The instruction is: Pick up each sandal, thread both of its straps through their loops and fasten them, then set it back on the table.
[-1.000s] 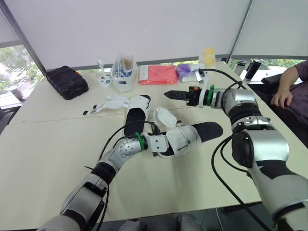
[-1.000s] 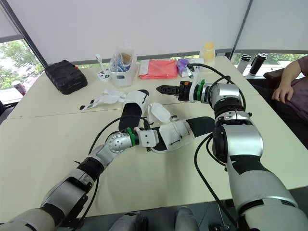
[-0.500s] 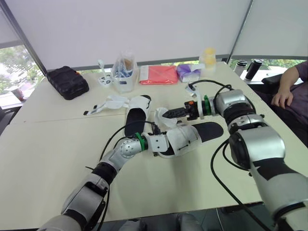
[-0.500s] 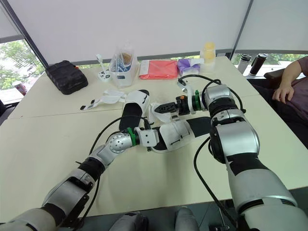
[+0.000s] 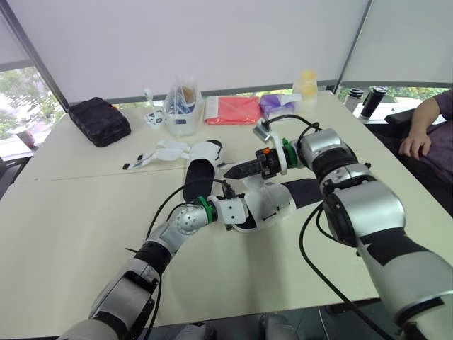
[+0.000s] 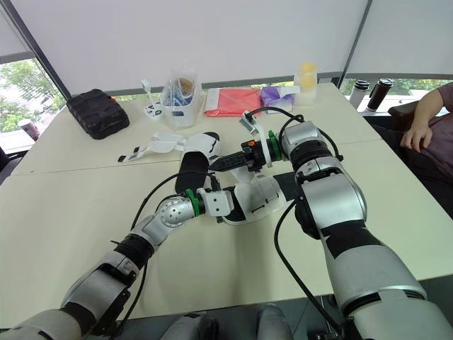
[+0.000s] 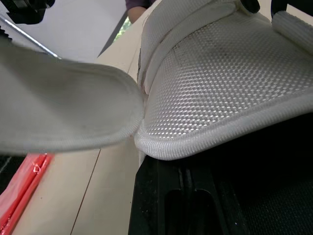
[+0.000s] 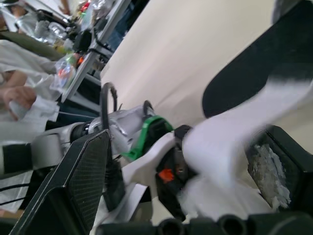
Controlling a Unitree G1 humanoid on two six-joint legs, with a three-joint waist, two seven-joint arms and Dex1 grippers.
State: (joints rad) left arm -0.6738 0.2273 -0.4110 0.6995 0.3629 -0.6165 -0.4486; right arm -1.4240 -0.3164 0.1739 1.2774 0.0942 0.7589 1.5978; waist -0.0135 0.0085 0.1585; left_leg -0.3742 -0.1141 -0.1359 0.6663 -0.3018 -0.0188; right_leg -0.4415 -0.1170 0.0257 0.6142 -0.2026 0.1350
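Two grippers work on one sandal

The left gripper (image 5: 249, 212) is closed on the white top of the sandal (image 5: 274, 200) in the middle of the table (image 5: 71, 212). The right gripper (image 5: 236, 170) is wide open, and the sandal's white strap (image 8: 230, 127) sits between its fingers (image 8: 83, 181). The other sandal (image 5: 199, 178) lies just behind.

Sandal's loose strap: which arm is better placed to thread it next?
Right. The right gripper is open around the loose strap; the left gripper sits against the sandal, likely steadying it.
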